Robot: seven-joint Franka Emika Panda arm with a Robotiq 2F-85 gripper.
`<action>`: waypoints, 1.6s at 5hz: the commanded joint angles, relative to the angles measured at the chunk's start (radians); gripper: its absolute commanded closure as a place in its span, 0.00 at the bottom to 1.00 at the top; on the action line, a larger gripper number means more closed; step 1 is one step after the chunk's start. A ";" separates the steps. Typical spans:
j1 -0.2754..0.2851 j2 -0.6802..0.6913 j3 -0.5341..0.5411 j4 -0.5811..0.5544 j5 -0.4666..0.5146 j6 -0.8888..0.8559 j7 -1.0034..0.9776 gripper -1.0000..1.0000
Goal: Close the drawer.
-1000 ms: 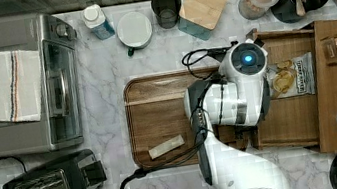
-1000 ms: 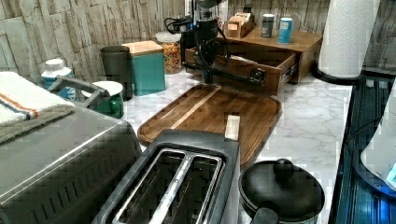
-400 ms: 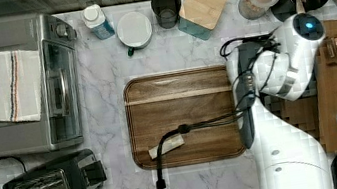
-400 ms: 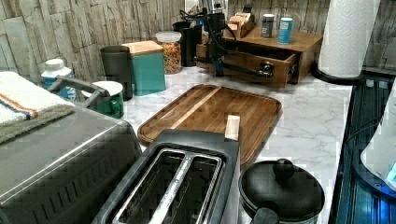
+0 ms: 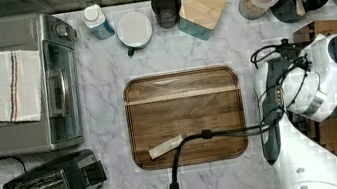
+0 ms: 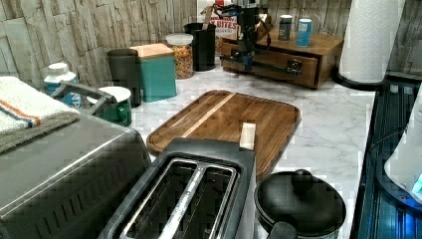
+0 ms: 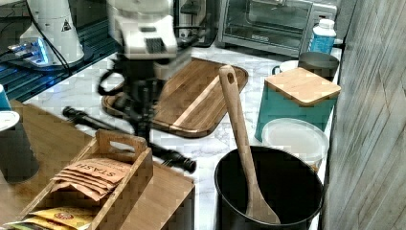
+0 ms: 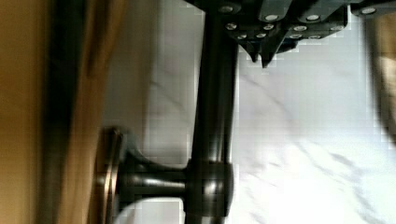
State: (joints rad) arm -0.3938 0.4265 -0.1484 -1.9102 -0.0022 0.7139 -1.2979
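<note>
At the cabinet's front, gripper [image 6: 247, 56] sits against the long dark bar handle [image 6: 259, 65] of the drawer [image 6: 271, 62]. Left view: drawer front looks flush or very nearly flush with the wooden cabinet [image 6: 318, 47] face; I judge the close done or in its last bit of travel, but a residual gap cannot be ruled out from this angle.

Location of drawer: under the cabinet top, at the far end of the marble counter [image 6: 328, 129] in the left view; at the top view's right, past the wooden tray [image 5: 185, 117], mostly hidden there under the arm [image 5: 316, 82].

Jaws: wrist view shows the 2 fingertips [image 8: 261, 55] drawn close together beside the handle bar [image 8: 212, 116], with nothing between them. I read them as closed and empty, pushing rather than gripping. Motion blur in the wrist and right views limits confidence.

Key relation: the handle bar's long axis runs along the drawer front, crosswise to the push direction. The drawer lies on the cabinet side of the jaws, the counter on the other. Right view puts the gripper [image 7: 142, 112] just over the bar [image 7: 129, 136], near mid-length rather than at a post [image 8: 154, 182].

Judgement: any remaining push goes straight into the cabinet, square to the bar. An off-centre push could rack the drawer.

Nearby, not involved: 1 tea-bag caddy [image 7: 103, 177] and 2 small bottles [image 6: 294, 30] on the cabinet top.
</note>
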 commanded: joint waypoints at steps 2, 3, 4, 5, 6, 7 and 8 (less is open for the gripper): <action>-0.128 -0.043 -0.088 -0.004 0.031 0.116 -0.058 1.00; -0.116 -0.042 -0.101 -0.004 0.039 0.116 -0.063 1.00; -0.115 -0.042 -0.102 -0.004 0.039 0.116 -0.063 1.00; -0.114 -0.042 -0.103 -0.004 0.040 0.116 -0.064 1.00; -0.113 -0.042 -0.105 -0.004 0.041 0.116 -0.064 1.00; -0.114 -0.042 -0.104 -0.004 0.040 0.116 -0.064 1.00; -0.110 -0.042 -0.108 -0.004 0.042 0.116 -0.065 1.00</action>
State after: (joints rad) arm -0.4028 0.3772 -0.1725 -1.9883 0.0355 0.8154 -1.3369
